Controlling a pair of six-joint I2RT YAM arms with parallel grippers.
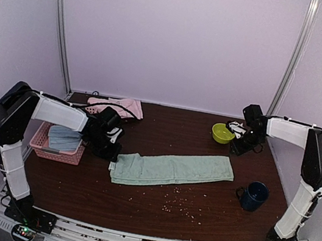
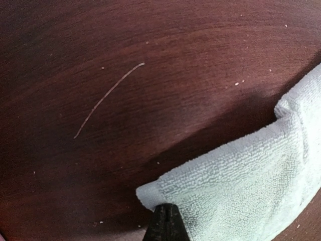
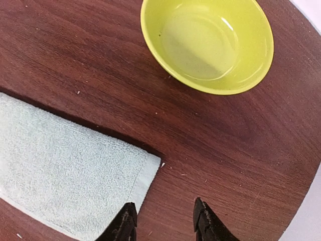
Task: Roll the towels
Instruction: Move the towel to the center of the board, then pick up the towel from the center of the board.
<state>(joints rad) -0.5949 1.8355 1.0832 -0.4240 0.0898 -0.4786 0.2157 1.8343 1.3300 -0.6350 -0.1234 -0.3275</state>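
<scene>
The sage green towel (image 1: 171,167) lies folded in a long strip across the middle of the table. My left gripper (image 1: 112,151) is at its left end. In the left wrist view the jaws are closed to one black tip (image 2: 167,221) on the towel's corner (image 2: 235,191), which is lifted a little and casts a shadow. My right gripper (image 1: 239,147) hovers open and empty just past the towel's right end; in the right wrist view (image 3: 165,223) its left finger is over the towel's edge (image 3: 65,186). The pale pink towel (image 1: 121,106) lies crumpled at the back left.
A pink basket (image 1: 40,135) holding blue-grey towels (image 1: 64,138) stands at the left, beside my left arm. A yellow-green bowl (image 1: 222,133) sits close to my right gripper and also shows in the right wrist view (image 3: 208,42). A dark blue mug (image 1: 254,196) stands front right. Crumbs dot the front of the table.
</scene>
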